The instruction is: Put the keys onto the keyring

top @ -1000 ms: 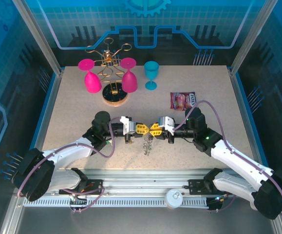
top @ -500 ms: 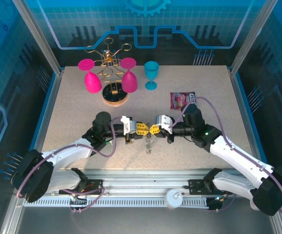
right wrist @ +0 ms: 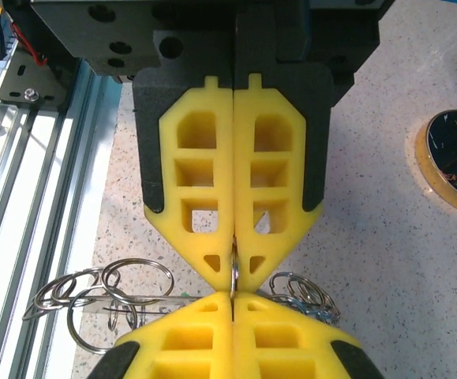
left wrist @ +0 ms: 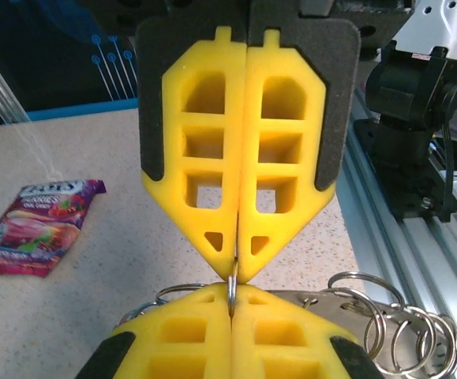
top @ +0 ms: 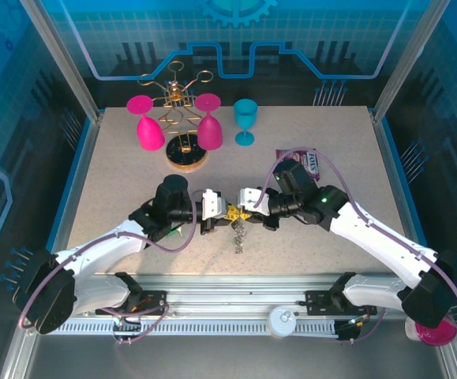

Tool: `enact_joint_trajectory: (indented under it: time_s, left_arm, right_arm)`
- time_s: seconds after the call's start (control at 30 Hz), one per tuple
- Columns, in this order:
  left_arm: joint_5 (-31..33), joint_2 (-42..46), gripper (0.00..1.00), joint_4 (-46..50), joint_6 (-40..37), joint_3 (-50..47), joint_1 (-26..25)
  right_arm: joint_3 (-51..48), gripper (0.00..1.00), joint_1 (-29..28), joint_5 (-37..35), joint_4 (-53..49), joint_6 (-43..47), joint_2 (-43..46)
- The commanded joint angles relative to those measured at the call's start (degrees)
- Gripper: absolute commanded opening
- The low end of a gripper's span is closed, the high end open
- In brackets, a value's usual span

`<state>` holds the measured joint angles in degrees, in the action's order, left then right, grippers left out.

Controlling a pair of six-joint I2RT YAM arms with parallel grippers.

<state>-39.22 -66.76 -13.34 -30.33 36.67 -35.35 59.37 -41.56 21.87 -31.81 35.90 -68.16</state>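
Note:
My left gripper and right gripper meet tip to tip above the table's near middle. Both sets of yellow fingers are shut on one thin metal ring, the keyring, seen edge-on between the tips. From the right wrist, the keyring runs from the left gripper above into the right gripper below. A bunch of loose silver rings with a flat metal strip hangs under the tips. More rings dangle at the side. The keys are hidden from me.
At the back left stands a gold rack with two pink glasses on a round wooden base. A teal cup is beside it. A candy bag lies behind the right arm. The metal rail borders the near edge.
The right arm has swung left and farther over the table. Both grippers have rolled, so their fingers look narrower from above. The meeting point has hardly shifted, with the ring bunch still hanging below.

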Motion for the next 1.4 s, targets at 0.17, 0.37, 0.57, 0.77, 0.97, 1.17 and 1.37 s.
enact_joint_trajectory:
  time_s: [0.17, 0.37, 0.57, 0.77, 0.97, 1.17, 1.37]
  left_arm:
    - [-0.85, 2.23, 0.00, -5.60, -0.70, -1.04, -0.49]
    - [-2.58, 1.20, 0.00, -18.39, 5.18, -4.96, -0.36]
    - [-3.73, 0.92, 0.00, -23.83, 7.66, -6.51, -0.37]
    - [-4.51, 0.35, 0.00, -25.94, 9.40, -7.12, -0.35]
    - [-5.04, -0.07, 0.00, -26.18, 9.46, -7.22, -0.38]
    - [-5.56, -0.41, 0.00, -26.16, 9.60, -7.13, -0.34]
    - [-3.56, -0.07, 0.00, -25.59, 7.94, -7.57, -0.33]
  right_arm:
    - [-5.61, 0.28, 1.30, 3.04, 11.94, -4.94, 5.91]
    - [-17.69, 0.35, 5.12, 7.77, 29.12, -12.07, 11.51]
    - [-19.91, 0.32, 5.44, 10.18, 31.83, -12.78, 11.95]
    - [-19.90, 0.27, 5.36, 12.66, 33.58, -12.96, 11.38]
    - [-19.74, 0.23, 5.36, 13.99, 34.54, -13.22, 11.38]
    - [-19.58, 0.22, 5.27, 14.26, 35.60, -13.58, 11.11]
    - [-20.25, 0.22, 5.30, 11.75, 35.00, -12.60, 12.30]
